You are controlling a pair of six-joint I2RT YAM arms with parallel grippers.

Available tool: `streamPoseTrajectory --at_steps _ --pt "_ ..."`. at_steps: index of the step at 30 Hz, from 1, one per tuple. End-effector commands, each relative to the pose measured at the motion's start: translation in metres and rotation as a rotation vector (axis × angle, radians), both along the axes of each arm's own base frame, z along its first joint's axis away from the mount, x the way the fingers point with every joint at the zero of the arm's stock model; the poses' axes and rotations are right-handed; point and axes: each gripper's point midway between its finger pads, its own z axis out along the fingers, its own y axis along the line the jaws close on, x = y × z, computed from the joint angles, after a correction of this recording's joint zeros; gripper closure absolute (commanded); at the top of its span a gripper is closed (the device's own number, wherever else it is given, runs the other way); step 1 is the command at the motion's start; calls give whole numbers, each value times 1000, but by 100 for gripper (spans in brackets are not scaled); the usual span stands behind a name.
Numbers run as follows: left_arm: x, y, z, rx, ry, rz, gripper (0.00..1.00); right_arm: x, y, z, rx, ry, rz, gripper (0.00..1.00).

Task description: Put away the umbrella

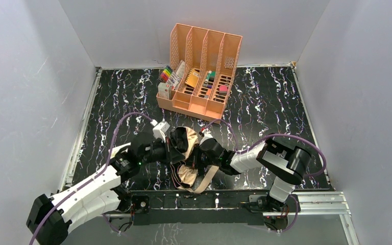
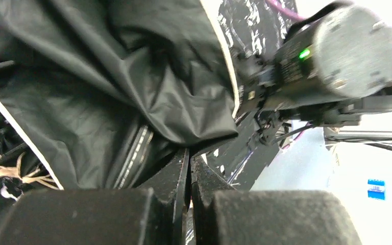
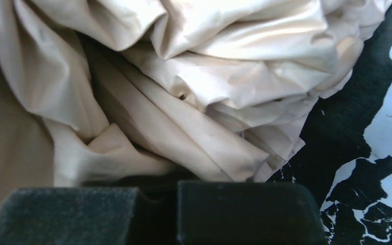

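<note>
Where the two arms are bolted at the bottom edge of the overhead view, the left arm (image 1: 97,186) reaches up and right and the right arm (image 1: 280,158) reaches left, and they meet over the umbrella (image 1: 186,176). It lies crumpled on the black marbled desk (image 1: 265,102), low and centre in that view. Its tan face shows toward the near edge and its black face is bunched higher up between the two wrists. Seen from the left wrist, the left jaws are pressed almost together with only a thin slit between the fingers (image 2: 179,178). Their tips sit right at the lower fold of the black cloth (image 2: 132,92), though I cannot tell whether any cloth is caught. The right arm's grey motor housing (image 2: 347,51) fills the upper right of that view. From the right wrist, rumpled tan fabric (image 3: 209,92) crowds against the dark pads along the bottom, and I cannot tell how the right jaws stand. Farther back, at the top centre of the overhead view, stands a peach file organizer (image 1: 199,66), with coloured markers (image 1: 167,75) at its left end, well apart from the umbrella.
</note>
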Motion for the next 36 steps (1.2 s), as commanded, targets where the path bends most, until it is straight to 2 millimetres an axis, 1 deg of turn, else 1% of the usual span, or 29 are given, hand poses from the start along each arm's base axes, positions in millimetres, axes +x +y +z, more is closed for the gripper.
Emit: streamPoseTrajectory --at_steps 1,3,6,8,10,13,14,17,18,19,20,24,27,30,31,34,36 --pt "-7 -9 -18 -61 9 32 97 -18 -27 -32 -143 59 30 100" --pt "-13 -9 -34 -58 32 39 90 -18 -29 -30 -143 56 25 100" --pt "-16 -5 -58 -40 63 60 84 -18 -32 -29 -148 53 18 100" --pt "-18 -5 -65 -36 80 60 75 -18 -33 -30 -157 54 18 100" --pt "-18 -6 -64 -24 80 57 66 -19 -35 -32 -167 56 19 100" --pt "-8 -3 -47 24 39 76 57 -20 -35 -38 -179 64 24 100" --pt "-2 -2 -36 41 11 88 52 -20 -35 -41 -183 68 25 100" --pt "10 7 -6 110 -48 132 44 -23 -36 -49 -195 87 29 100" --pt "16 8 14 115 -82 144 42 -24 -36 -51 -199 92 31 100" --pt "20 9 28 124 -103 153 40 -24 -37 -53 -203 97 31 100" --pt "28 16 39 150 -128 199 39 -25 -37 -55 -206 101 30 100" --pt "44 29 68 259 -161 265 34 -25 -39 -58 -213 109 26 100" --pt "60 31 83 368 -186 275 31 -26 -40 -57 -212 108 27 100" --pt "77 24 92 483 -212 232 23 -26 -41 -57 -213 109 24 100" --pt "82 19 93 520 -207 211 22 -27 -41 -58 -214 110 24 100" --pt "99 4 87 655 -200 114 19 -28 -42 -59 -215 115 26 100" --pt "109 -4 79 728 -185 61 17 -28 -42 -59 -214 116 29 100"
